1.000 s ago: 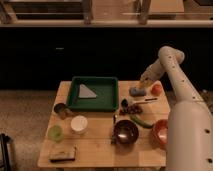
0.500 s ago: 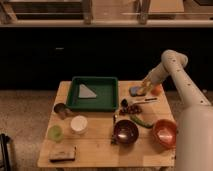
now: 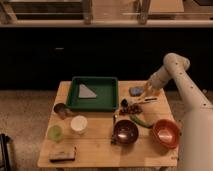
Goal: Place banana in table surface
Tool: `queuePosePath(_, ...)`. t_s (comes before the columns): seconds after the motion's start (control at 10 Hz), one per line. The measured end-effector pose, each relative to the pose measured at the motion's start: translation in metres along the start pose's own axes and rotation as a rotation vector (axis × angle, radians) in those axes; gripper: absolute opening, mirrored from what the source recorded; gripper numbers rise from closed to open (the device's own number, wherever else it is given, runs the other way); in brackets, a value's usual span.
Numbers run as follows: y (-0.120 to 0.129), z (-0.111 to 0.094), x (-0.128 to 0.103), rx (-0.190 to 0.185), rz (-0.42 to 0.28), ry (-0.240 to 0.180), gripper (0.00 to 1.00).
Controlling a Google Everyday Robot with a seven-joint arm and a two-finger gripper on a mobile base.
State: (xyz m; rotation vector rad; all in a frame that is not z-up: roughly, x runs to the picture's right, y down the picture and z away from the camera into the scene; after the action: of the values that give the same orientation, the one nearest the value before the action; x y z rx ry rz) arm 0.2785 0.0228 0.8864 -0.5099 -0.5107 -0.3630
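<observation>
The table surface (image 3: 100, 145) is a light tan wooden top in the middle of the camera view. My gripper (image 3: 149, 92) hangs low over the table's far right corner, just right of a small blue-grey object (image 3: 135, 91). A small pale-yellow shape that may be the banana (image 3: 148, 93) shows at the gripper's tip. It is held, not resting on the table. The arm (image 3: 176, 67) bends down from the right.
A dark green tray (image 3: 75, 95) holding a grey wedge (image 3: 86, 92) sits at the back. Also on the table are a dark bowl (image 3: 125, 131), an orange bowl (image 3: 166, 131), a long green vegetable (image 3: 140, 120), a white cup (image 3: 78, 123), a green cup (image 3: 55, 132) and a metal can (image 3: 61, 109).
The arm has moved the gripper a little way over the table's far right corner. The round orange fruit seen there before is now hidden behind the gripper.
</observation>
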Motion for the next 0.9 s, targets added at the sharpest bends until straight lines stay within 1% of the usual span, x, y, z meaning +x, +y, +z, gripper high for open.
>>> queuePosePath(0.3,0.021,0.013,-0.001,-0.038,0.004,-0.021,0.05)
queuePosePath(0.5,0.039,0.020,0.001,-0.054,0.016,-0.026,0.05)
queuePosePath(0.6,0.049,0.026,0.001,-0.063,0.020,-0.035,0.06)
queuePosePath(0.8,0.070,0.037,-0.001,-0.095,0.006,-0.078,0.25)
queuePosePath(0.9,0.076,0.041,0.000,-0.112,-0.003,-0.099,0.34)
